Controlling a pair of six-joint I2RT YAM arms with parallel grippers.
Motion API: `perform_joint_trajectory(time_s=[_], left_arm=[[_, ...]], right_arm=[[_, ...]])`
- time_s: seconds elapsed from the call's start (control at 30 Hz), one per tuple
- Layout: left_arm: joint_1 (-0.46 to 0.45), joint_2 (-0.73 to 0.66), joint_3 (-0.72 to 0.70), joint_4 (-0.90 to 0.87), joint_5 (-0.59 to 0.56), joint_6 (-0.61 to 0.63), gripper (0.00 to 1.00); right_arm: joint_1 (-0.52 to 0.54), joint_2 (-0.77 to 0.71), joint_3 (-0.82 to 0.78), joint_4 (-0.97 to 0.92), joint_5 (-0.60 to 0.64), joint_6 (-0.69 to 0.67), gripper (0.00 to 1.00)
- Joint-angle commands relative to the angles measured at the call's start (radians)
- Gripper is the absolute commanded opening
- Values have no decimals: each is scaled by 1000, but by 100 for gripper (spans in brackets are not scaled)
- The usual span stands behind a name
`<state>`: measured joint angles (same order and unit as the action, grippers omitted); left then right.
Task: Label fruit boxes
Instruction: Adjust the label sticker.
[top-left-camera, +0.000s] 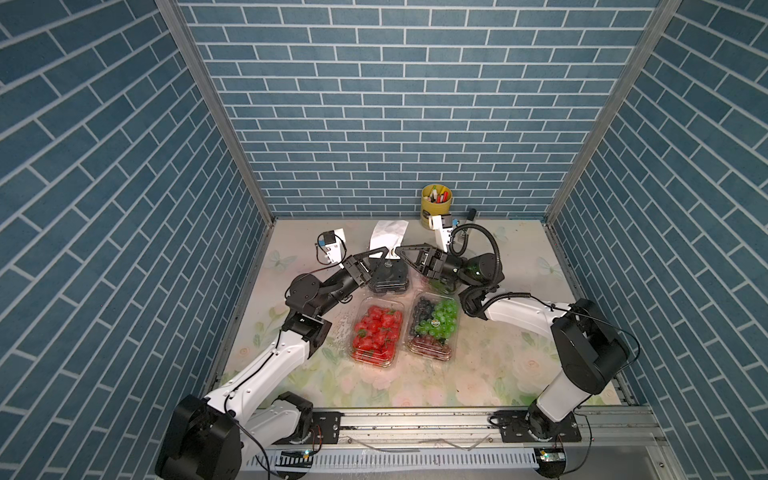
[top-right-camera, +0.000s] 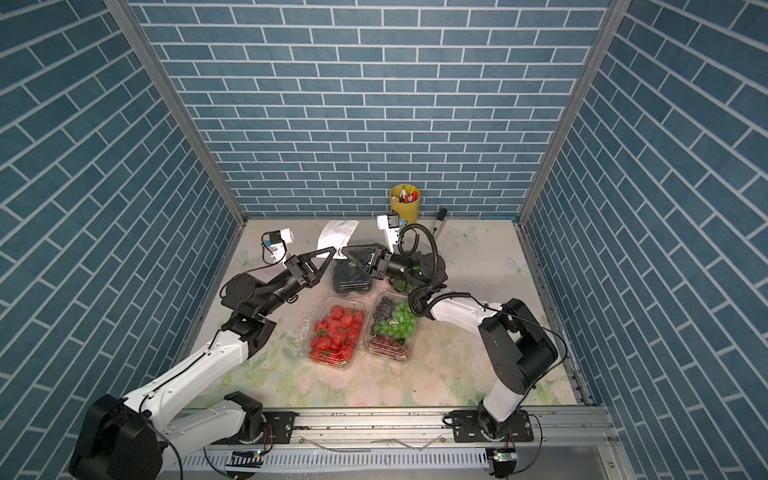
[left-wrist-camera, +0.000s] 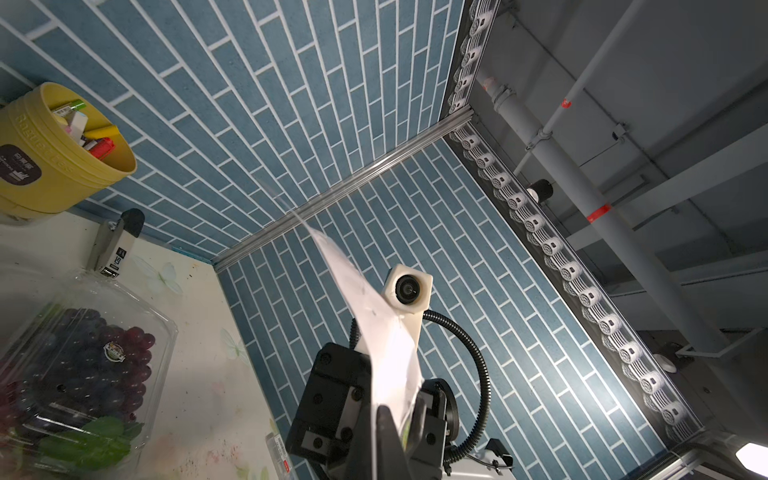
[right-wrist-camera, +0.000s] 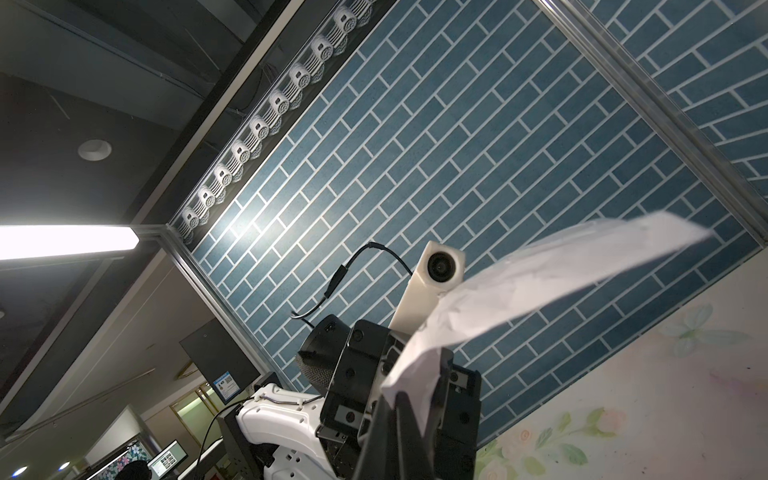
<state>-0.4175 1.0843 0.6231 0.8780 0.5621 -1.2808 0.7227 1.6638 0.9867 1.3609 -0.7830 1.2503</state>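
left pincer (top-left-camera: 384, 251) and right pincer (top-left-camera: 399, 252) meet tip to tip, both clamped on the white sticker sheet (top-left-camera: 387, 233). likely peeling a label; next, pull apart cleanly. black berry box (top-left-camera: 390, 280) lies just below, purple grape box (left-wrist-camera: 79, 365) half-hidden under the right arm (top-left-camera: 478, 270), strawberry box (top-left-camera: 377, 328) closer to me, pen cup (top-left-camera: 436, 206) beyond.

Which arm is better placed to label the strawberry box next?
Left, probably: the strawberry box lies beside the left arm; the right gripper, also pinching the sticker sheet, would cross the mixed grape box.
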Motion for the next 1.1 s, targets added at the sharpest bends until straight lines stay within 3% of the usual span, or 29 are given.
perform_joint_trajectory(time_s=[0.0,0.47,1.07], left_arm=[[-2,12,29,61,8,0,0],[-2,-23,18,109,25,-11,0],[-3,48,1,211,45,-51,0]], right_arm=[[15,-30,20,35,-30,-7,0],[2,-27,18,32,-13,-7,0],[1,-27,37,34,-40,5,0]])
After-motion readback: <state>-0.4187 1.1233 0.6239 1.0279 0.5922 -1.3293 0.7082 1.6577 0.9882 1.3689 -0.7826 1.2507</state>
